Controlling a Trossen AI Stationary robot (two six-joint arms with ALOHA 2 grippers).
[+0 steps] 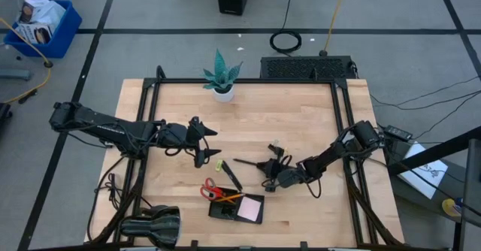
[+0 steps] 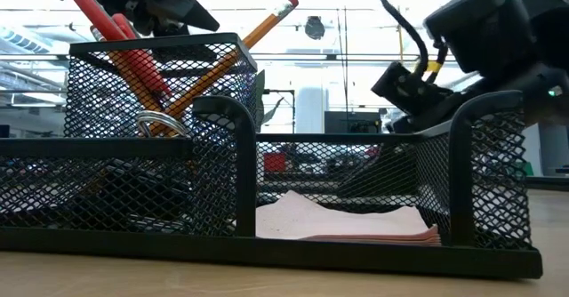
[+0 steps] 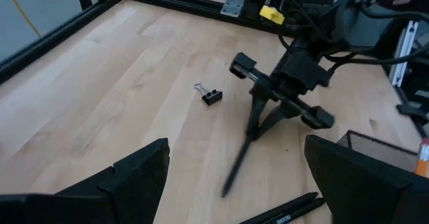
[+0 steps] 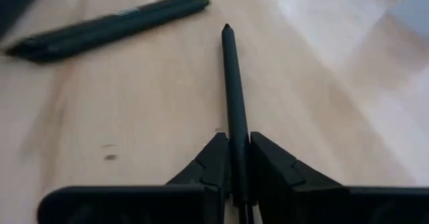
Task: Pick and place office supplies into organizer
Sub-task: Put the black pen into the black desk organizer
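Observation:
My right gripper sits right of the table's middle, shut on a thin black pen that points toward the table's left. My left gripper hangs open left of the middle, touching nothing; its fingers frame the scene. Two more black pens and a small yellow piece lie on the wood. A tiny black clip lies beyond the right gripper. The black mesh organizer stands at the near edge. It holds a pink note pad, two orange pencils and red-handled scissors. My right gripper pinches the black pen at its rear end between the two fingers. It comes from the table's right, slanting down, with the pen running straight ahead along the fingers. The pen's tip is low; whether it rests on the wood I cannot tell.
A potted teal plant stands at the far edge, and a black rounded object sits at the near left corner. Black frame rails border the table. Bare wood lies between the two grippers and toward the far side.

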